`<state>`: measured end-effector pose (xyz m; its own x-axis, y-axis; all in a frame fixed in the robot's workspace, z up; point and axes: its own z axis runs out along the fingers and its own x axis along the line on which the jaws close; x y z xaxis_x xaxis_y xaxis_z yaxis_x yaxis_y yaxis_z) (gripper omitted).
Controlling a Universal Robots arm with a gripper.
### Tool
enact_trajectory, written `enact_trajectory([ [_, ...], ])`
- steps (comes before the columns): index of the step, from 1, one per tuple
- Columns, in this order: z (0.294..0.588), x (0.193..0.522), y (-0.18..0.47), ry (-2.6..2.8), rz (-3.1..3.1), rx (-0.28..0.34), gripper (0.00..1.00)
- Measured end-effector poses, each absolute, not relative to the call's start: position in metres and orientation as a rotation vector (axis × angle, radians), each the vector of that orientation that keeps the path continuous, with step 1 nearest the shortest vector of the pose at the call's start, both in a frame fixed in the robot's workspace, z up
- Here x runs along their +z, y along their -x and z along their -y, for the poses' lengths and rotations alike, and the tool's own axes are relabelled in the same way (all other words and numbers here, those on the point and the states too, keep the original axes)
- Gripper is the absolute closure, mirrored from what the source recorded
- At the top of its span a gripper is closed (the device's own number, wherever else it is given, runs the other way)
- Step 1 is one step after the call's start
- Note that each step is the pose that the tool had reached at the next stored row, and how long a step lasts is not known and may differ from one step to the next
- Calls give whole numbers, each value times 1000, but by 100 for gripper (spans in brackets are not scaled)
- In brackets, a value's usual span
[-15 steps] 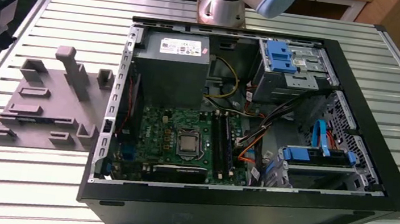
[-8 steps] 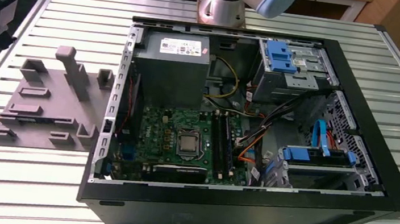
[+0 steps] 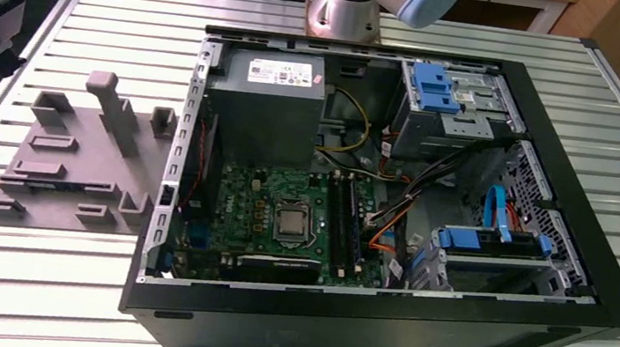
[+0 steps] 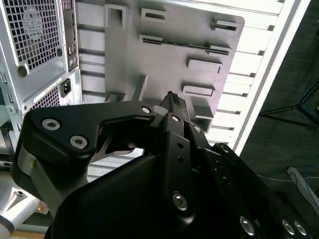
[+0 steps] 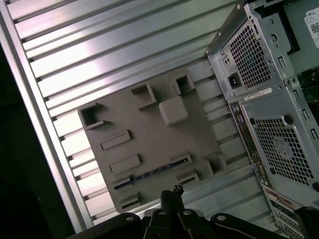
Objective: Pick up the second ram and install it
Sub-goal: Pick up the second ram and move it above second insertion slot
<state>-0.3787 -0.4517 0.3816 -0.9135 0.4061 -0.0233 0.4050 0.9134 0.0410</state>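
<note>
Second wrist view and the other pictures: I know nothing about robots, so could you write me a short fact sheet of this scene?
Setting: open computer case on a slatted metal table
Beside the case: grey holder plate, on the exterior view's left
Memory: second ram, standing on edge in a slot of the plate
Arm: gripper shut and empty, poised over the plate, not touching the ram

One table (image 3: 37, 282) bears one open computer case (image 3: 386, 325) and, at the exterior view's left, one grey plate (image 3: 74, 162) carrying one memory stick (image 5: 152, 175). Inside the case are one green circuit board (image 3: 237, 191), one power supply (image 3: 265, 106) and two blue brackets, far (image 3: 433, 87) and near (image 3: 489, 242).
</note>
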Motion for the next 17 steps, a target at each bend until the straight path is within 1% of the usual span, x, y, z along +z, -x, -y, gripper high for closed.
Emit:
enact_trajectory([
  [17, 452, 379, 379, -1097, -2905, 47, 89],
])
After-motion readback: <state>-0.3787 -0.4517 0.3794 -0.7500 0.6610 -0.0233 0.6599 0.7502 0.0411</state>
